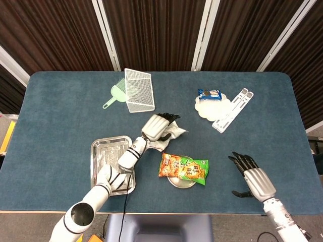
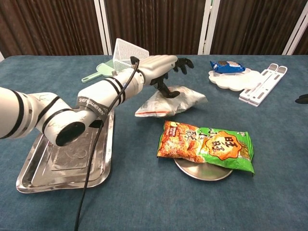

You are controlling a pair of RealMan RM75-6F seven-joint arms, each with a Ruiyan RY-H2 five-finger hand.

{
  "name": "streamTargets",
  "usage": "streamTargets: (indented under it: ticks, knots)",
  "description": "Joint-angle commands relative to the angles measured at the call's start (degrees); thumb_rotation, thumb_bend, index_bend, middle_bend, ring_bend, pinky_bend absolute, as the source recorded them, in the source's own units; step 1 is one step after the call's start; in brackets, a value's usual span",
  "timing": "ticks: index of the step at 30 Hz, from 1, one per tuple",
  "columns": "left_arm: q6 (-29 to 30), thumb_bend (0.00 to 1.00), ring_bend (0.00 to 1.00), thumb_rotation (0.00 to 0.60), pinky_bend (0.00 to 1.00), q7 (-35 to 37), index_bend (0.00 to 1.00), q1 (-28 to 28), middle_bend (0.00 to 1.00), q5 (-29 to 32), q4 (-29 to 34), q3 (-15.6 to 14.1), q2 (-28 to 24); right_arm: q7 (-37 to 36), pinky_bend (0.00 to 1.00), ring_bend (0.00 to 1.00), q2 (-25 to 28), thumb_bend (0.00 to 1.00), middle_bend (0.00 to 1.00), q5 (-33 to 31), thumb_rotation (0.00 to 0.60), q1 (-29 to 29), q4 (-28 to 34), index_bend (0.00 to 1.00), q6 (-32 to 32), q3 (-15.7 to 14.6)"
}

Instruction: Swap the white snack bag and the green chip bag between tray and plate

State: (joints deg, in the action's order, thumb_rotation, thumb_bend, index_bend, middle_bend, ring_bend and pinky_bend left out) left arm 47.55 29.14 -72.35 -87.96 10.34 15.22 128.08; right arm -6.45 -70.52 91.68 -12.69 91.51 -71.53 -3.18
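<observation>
My left hand (image 2: 166, 67) fingers are open just above the soft, light, crinkly white snack bag (image 2: 171, 103); my right hand (image 1: 251, 179) fingers are apart.

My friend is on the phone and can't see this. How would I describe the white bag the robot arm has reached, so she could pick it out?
Start at the steel tray near the table's front left corner and follow the robot's left arm to its left hand. Right under the fingers lies the white snack bag, crumpled, just behind the green chip bag. It is pale and silvery with a red strip, unlike its orange-green neighbour.
</observation>
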Motion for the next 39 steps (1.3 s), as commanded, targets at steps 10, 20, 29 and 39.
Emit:
streamTargets:
  ticks: [10, 20, 29, 39]
  knots:
    - [9.58, 0.35, 0.0, 0.6, 0.0, -0.87, 0.0, 5.76, 0.0, 2.16, 6.01, -2.09, -4.31, -2.0, 0.0, 0.0, -3.06, 0.14, 0.0, 3.97, 0.6, 1.78, -0.82, 0.0, -6.97, 0.07]
    - [25.35, 0.35, 0.0, 0.6, 0.01, -31.06, 0.0, 33.5, 0.0, 0.74, 60.12, -15.95, -38.34, 6.32, 0.0, 0.0, -9.95, 0.19, 0.03, 2.22, 0.6, 1.24, -1.87, 0.0, -4.77, 1.11]
    - [37.4, 0.35, 0.0, 0.6, 0.02, -43.92, 0.0, 49.23, 0.0, 1.22, 81.06, -24.47, -48.69, 18.74, 0.0, 0.0, -16.17, 0.22, 0.1, -6.78, 0.6, -5.12, 3.97, 0.02, 5.7, 6.83]
    - [36.96, 0.35, 0.0, 0.6, 0.0, -37.08, 0.0, 54.21, 0.0, 1.84, 76.23, -24.69, -50.29, 35.04, 0.05, 0.0, -23.48, 0.28, 0.14, -20.74, 0.6, -10.67, 4.11, 0.11, 11.9, 10.49]
